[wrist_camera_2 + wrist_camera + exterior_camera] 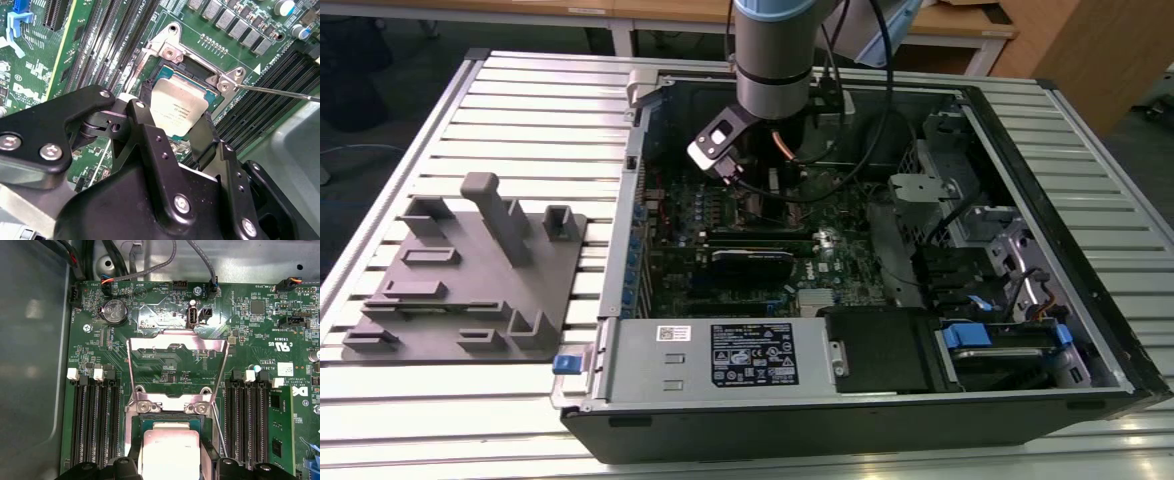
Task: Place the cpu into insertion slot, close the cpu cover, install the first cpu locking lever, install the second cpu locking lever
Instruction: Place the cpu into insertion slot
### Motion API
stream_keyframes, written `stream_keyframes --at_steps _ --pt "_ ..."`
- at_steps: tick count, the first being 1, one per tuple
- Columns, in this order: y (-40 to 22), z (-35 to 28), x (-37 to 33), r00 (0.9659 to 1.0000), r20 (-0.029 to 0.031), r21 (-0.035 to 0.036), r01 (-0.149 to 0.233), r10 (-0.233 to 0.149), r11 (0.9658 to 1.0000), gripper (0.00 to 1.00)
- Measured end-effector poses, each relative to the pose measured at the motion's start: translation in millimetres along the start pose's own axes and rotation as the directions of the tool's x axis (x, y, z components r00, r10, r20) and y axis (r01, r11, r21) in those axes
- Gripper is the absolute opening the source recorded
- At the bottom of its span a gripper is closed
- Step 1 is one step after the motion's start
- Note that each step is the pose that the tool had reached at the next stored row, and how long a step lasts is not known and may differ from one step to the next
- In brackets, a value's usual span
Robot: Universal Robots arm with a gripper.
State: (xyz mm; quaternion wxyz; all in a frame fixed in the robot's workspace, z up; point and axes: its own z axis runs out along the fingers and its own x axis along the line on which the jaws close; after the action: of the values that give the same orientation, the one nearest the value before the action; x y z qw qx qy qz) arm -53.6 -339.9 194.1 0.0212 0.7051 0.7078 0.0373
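Jaws are gripping the cpu [177, 112] by opposite edges, right over the slot [189, 75]; the cover [150, 344] is standing open at the slot's edge. Judging it best to be lowering the cpu level and squared to the slot, without pressing.

Slatted metal table [520, 105], open computer case [854, 430] on it, grey fixture plate [454, 295] alongside

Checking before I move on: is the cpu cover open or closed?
Open: in the first wrist view the cpu cover is flipped back, clear of the cpu.
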Motion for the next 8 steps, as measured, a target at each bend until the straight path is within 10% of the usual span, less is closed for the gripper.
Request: stream_keyframes --at_steps 8 --pt "0.0 0.5 0.0 1.0 0.0007 -0.0003 -0.01 0.01 1.0 0.54"
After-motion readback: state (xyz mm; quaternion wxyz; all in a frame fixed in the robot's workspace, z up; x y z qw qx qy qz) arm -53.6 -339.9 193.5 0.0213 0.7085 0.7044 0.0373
